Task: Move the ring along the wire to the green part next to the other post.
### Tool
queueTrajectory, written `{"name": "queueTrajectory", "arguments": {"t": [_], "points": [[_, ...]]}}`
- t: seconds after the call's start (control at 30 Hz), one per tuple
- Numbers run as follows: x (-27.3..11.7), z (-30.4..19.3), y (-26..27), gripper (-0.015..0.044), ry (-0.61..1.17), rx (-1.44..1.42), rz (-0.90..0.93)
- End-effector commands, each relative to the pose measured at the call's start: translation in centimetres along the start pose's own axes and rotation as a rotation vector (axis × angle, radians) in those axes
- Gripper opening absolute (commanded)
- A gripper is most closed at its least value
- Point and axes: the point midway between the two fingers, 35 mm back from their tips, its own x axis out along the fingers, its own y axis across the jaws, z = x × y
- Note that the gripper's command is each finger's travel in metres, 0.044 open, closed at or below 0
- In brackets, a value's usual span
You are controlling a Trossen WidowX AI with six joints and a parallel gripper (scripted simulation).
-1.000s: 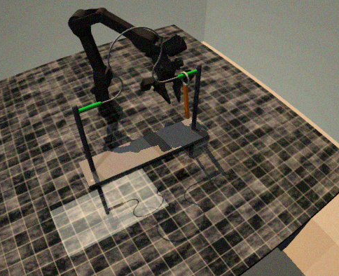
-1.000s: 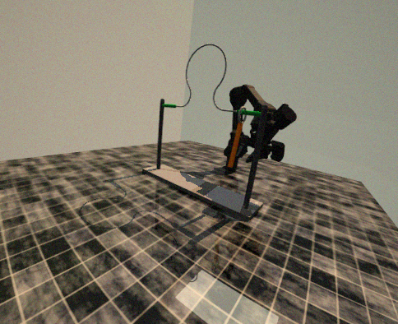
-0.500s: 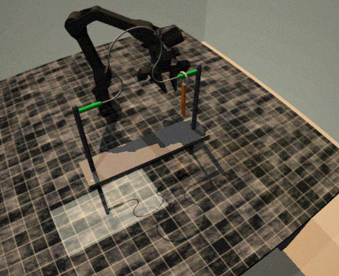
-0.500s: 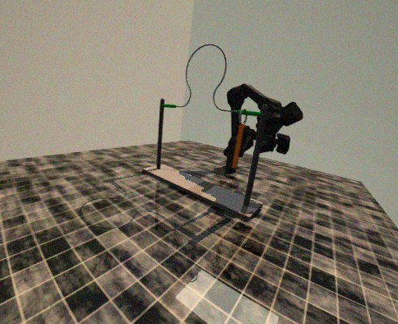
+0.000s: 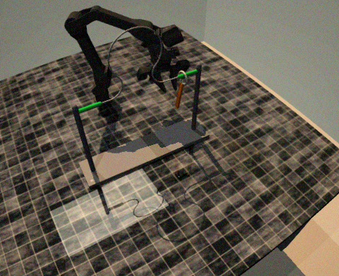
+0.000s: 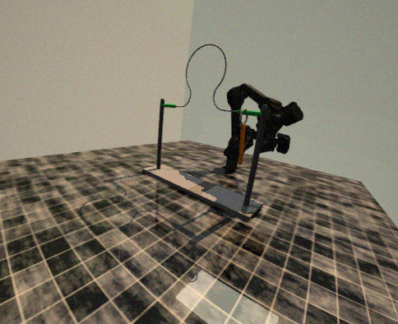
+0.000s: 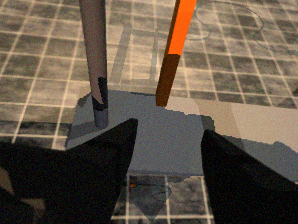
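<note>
Checkered tabletop (image 5: pixel 266 147) (image 6: pixel 119 263) (image 7: pixel 40 55), plain walls (image 5: pixel 273 42) (image 6: pixel 86 74), pale wooden floor (image 5: pixel 330 224)

The handle (image 5: pixel 178 95) (image 6: pixel 242 145) (image 7: pixel 174 52) is orange, the ring (image 5: pixel 186 78) (image 6: pixel 240 117) apparently pale.

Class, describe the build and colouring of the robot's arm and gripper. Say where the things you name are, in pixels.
The arm (image 5: pixel 120 20) (image 6: pixel 260 95) is matte black or very dark, with long, slim links and bulky joints. The gripper (image 5: pixel 169 89) (image 7: pixel 169 131) has dark fingers tapering to narrow tips. I cannot make out any cables.

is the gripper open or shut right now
Open: in the wrist view the gripper's two fingers stand apart, with the orange handle beyond their tips, not between them.
</note>
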Motion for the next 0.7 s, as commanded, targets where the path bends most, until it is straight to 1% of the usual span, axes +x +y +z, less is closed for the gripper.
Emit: {"name": "queueTrajectory", "arguments": {"t": [0.0,0.1,0.23,0.27,0.67], "points": [[-1.7,-0.1,0.2,0.0239,0.002,0.002,0.002],[-4.6,0.1,0.0,0.0317,-0.004,0.0,0.004],[-4.8,0.1,-0.1,0.0423,-0.005,0.0,0.004],[-4.8,0.1,-0.1,0.044,-0.005,0.0,0.004],[-4.8,0.1,-0.1,0.044,-0.005,0.0,0.004]]}}
